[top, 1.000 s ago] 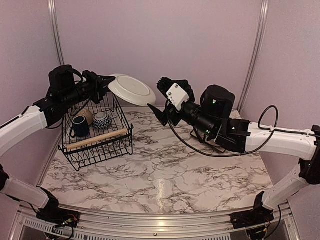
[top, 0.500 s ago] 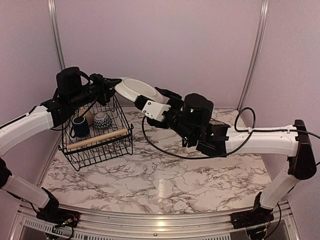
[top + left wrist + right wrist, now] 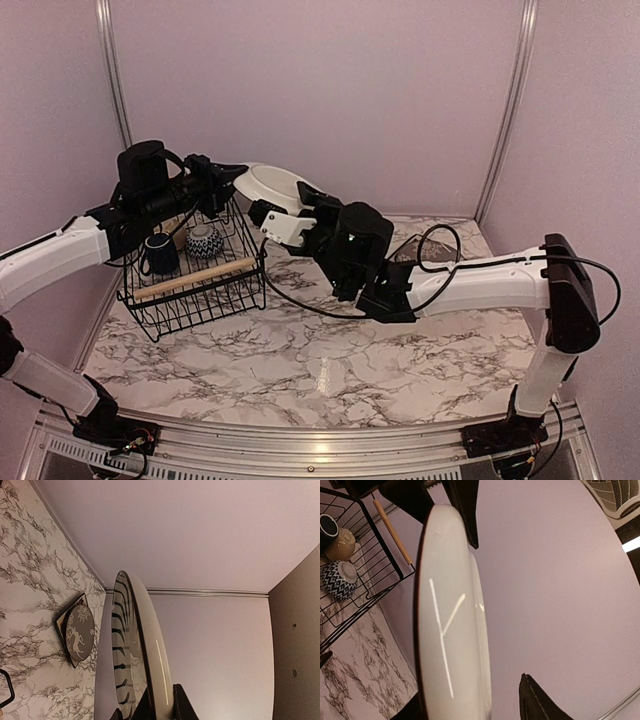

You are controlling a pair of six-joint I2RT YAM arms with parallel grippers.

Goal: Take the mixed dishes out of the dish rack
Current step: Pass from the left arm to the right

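striped plate (image 3: 278, 184) aloft, pinched at rim by left claw (image 3: 238, 173); right claw (image 3: 286, 203) wide, straddling opposite rim, not yet clamped.

No legible writing was found.
No text, label, brand, number or sign could be read in any of the three views. The only markings seen were decoration: black stripes on the round plate (image 3: 122, 650), a pale animal figure on the dark square plate (image 3: 76, 636) lying far right on the table, and a dark-and-white zigzag pattern on the small bowl (image 3: 337, 577) in the rack at the left.
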